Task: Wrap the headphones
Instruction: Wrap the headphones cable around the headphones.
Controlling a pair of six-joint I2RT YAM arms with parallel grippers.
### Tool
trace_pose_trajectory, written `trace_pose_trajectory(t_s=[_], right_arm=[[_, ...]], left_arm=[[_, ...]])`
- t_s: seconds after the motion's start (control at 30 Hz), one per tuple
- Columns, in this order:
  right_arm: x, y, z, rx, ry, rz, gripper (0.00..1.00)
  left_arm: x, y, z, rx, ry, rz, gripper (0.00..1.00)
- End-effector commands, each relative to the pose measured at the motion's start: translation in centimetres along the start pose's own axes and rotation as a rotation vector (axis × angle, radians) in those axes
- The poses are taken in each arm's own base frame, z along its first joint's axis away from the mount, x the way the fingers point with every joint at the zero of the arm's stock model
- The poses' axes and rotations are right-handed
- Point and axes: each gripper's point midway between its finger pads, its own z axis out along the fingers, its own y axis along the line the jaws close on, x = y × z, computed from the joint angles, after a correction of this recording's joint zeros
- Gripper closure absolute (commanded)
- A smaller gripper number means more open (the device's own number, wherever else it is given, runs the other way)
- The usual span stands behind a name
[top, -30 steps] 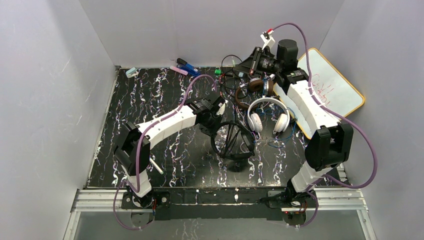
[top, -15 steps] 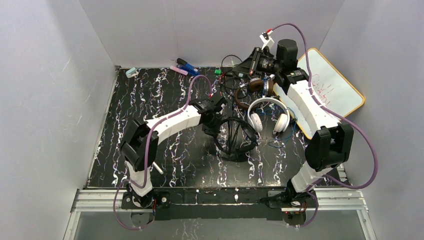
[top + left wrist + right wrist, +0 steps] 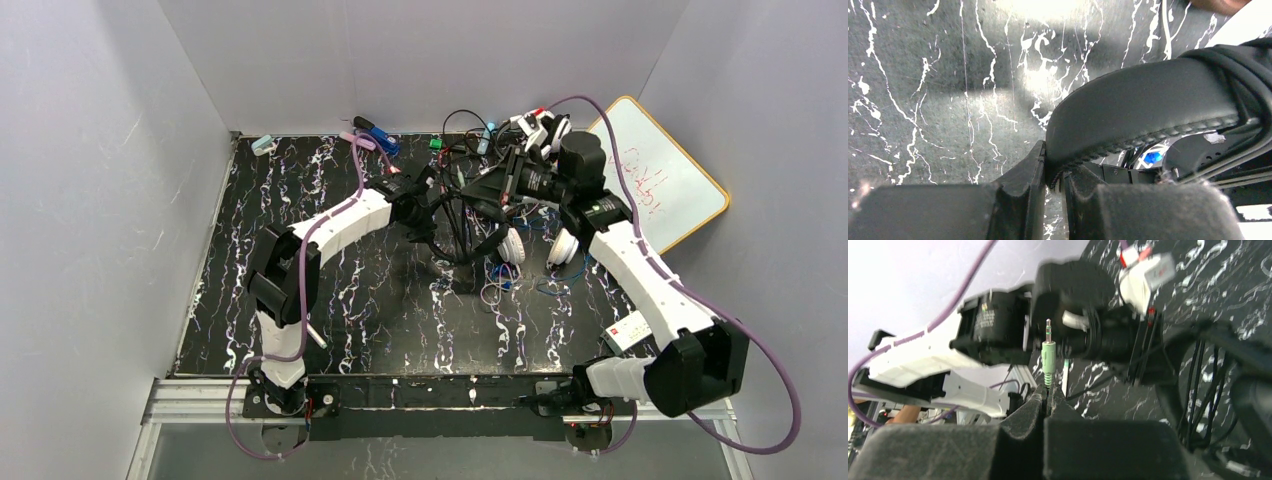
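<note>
While the black headphones (image 3: 1148, 100) hang just above centre in the top view, we see the left fingers (image 3: 1053, 167) nearly closed, pinching their padded headband. The right fingers (image 3: 1048, 390) are clamped tight on a green plug (image 3: 1048, 357). The white headphones (image 3: 513, 246) lie just right on the counter (image 3: 300, 260).

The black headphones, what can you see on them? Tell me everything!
The black headphones are all black, with a padded, stitched headband that looks like leather. Thin black cord is looped around the band. The left gripper pinches the headband's edge, holding them over the table, beside the white headphones.
</note>
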Motion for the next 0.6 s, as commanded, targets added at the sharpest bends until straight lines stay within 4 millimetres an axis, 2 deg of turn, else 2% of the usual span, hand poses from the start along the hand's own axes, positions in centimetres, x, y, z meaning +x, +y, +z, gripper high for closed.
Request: trace_pose_trajectory(t_s=[0.0,0.13,0.23,0.37,0.57], right_arm=[[2.6,3.6,-2.1,-0.088,0.034,-0.013,0.99],[6.5,2.1,-3.0,-0.059,0.098,0.044,0.99],[9.0,0.3,-3.0,-0.035,0.135,0.097,0.99],[9.9,-0.5,-2.0,-0.047,0.146,0.112,0.99],[11.4,-0.2,1.0,-0.078,0.226,0.099,0.99]], left_arm=[[-3.4,-0.3,-0.3,0.011,-0.067,-0.120,1.00],[-5.5,-0.4,-1.0,0.038,-0.118,-0.151,1.00],[-6.4,-1.0,-1.7,0.057,-0.144,-0.120,1.00],[-6.2,-1.4,-2.4,0.063,-0.159,-0.112,1.00],[-5.6,-1.5,-2.8,0.064,-0.168,-0.129,1.00]])
